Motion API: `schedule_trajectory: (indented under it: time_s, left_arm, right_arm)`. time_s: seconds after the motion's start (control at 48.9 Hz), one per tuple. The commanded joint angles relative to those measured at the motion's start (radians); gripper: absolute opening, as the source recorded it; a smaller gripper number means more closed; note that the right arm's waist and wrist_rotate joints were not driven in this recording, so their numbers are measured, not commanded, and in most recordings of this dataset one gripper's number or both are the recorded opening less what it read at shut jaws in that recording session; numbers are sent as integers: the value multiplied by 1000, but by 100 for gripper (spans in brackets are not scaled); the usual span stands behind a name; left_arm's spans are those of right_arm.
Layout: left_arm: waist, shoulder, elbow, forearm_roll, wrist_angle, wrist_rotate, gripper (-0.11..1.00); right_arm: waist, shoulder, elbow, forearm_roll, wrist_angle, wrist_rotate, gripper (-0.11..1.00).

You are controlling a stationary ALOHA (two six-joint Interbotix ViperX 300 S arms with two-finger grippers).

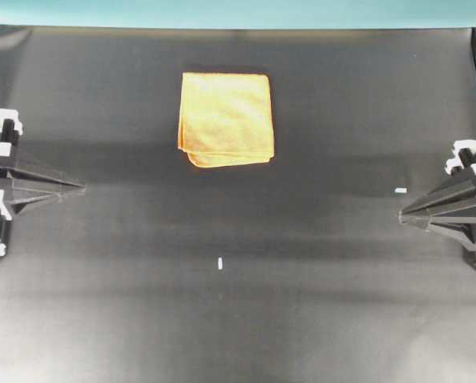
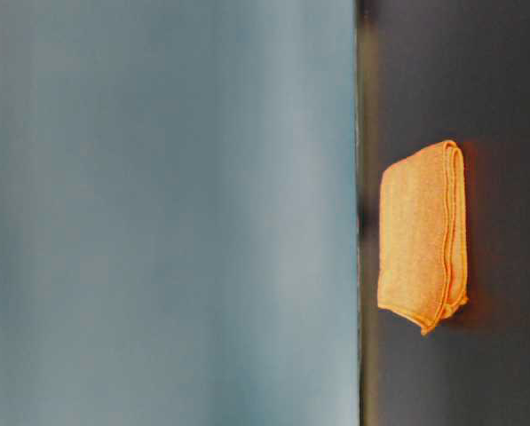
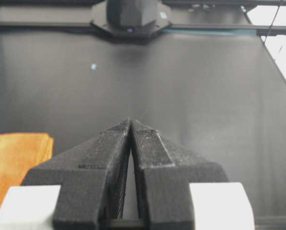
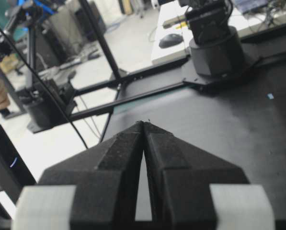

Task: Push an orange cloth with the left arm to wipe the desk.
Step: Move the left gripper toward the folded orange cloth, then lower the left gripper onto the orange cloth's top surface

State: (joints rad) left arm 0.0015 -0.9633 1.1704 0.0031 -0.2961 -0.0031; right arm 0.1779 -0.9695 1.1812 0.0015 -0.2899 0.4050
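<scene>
The folded orange cloth (image 1: 226,120) lies flat on the black desk (image 1: 317,263), a little left of the middle and towards the teal far edge. It also shows in the table-level view (image 2: 422,232) and at the lower left of the left wrist view (image 3: 13,165). My left gripper (image 1: 83,188) is shut and empty at the left edge, well short of the cloth, with its tips (image 3: 130,120) closed together. My right gripper (image 1: 400,215) is shut and empty at the right edge, and its tips (image 4: 143,123) touch.
A teal strip (image 1: 238,13) runs along the desk's far edge. Small white tape marks lie on the desk, one near the middle (image 1: 220,262) and one by the right gripper (image 1: 400,190). The opposite arm's base (image 3: 131,17) stands across the desk.
</scene>
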Motion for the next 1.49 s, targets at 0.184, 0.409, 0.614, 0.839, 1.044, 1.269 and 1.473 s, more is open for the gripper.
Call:
schedule_trajectory:
  time_s: [0.184, 0.409, 0.614, 0.839, 1.044, 1.269, 1.473]
  left_arm:
    - [63, 161, 0, 41, -11, 2, 0]
    - [178, 351, -34, 40, -124, -6, 0]
    - [258, 540, -101, 41, -222, -8, 3]
    - [313, 764, -232, 40, -236, -15, 55]
    - [360, 940, -365, 40, -244, -18, 87]
    - [405, 1127, -502, 40, -264, -46, 84]
    - [439, 1252, -588, 40, -261, -92, 84]
  right_arm:
    - [0, 8, 8, 2, 23, -2, 0]
    - [0, 6, 8, 2, 67, -2, 0]
    - [0, 6, 18, 2, 72, -2, 0]
    - [0, 3, 21, 2, 71, 0, -1]
    - [0, -9, 21, 2, 72, 0, 0]
    - [0, -25, 32, 2, 72, -2, -1]
    - [0, -31, 44, 2, 74, 0, -1]
